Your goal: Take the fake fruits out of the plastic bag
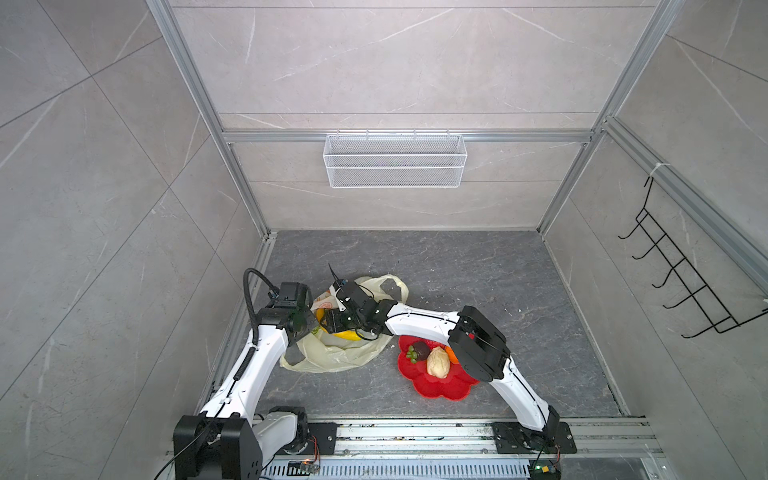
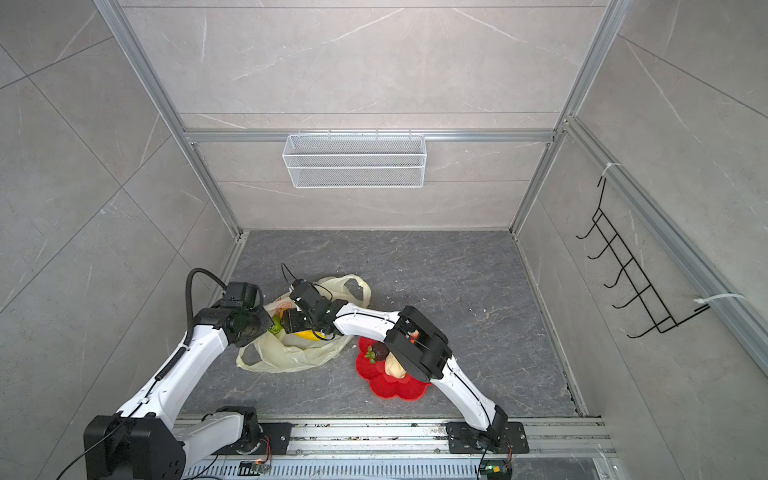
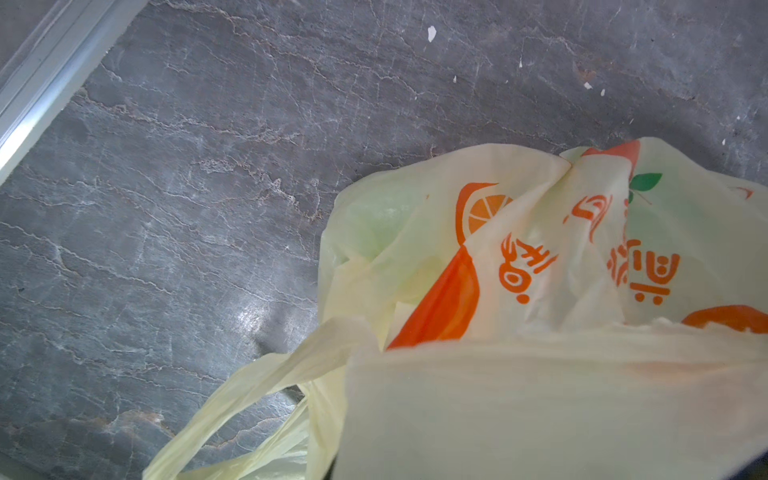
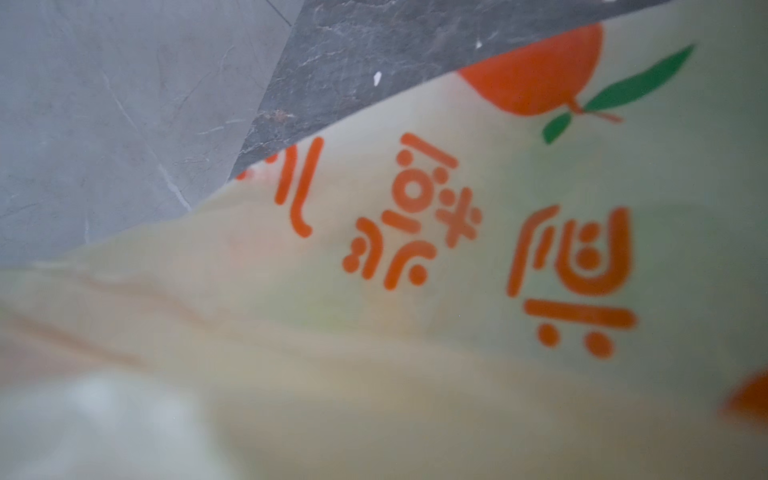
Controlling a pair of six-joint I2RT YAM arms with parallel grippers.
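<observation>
Plastic bag, left gripper closed, apparently pinching its rim, right gripper reaching inside, opening cannot be told

**Two white arms, black at every joint**

We see two arms of the same build. The left arm and the right arm have smooth, tapered white links, with boxy black housings at the joints. The elbow housing on the left looks the bulkiest. A thin black cable runs along the white links. A ribbed black hose comes off the left arm. Each arm stands on a black base plate with silver screws, and we see thin red and black wires beside it.
</observation>
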